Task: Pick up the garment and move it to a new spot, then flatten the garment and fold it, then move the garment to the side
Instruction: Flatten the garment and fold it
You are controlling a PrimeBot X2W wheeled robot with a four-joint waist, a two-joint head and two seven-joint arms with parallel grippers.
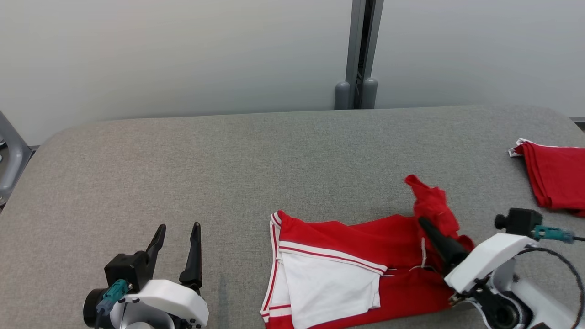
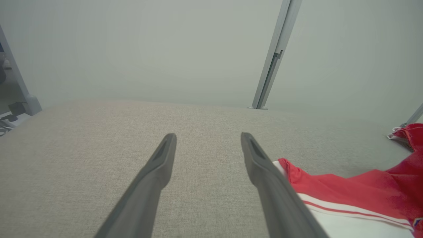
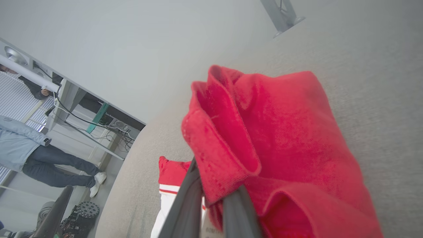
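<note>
Right pincer pinches one red garment; left pincer gapes wide; second garment folded apart

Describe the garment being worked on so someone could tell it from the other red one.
On the grey padded table, look at the near edge, right of centre. The garment lies there loosely spread, red with a white panel and striped trim, one corner bunched up in the right end effector. The other red cloth sits neatly folded at the right edge, untouched.
</note>
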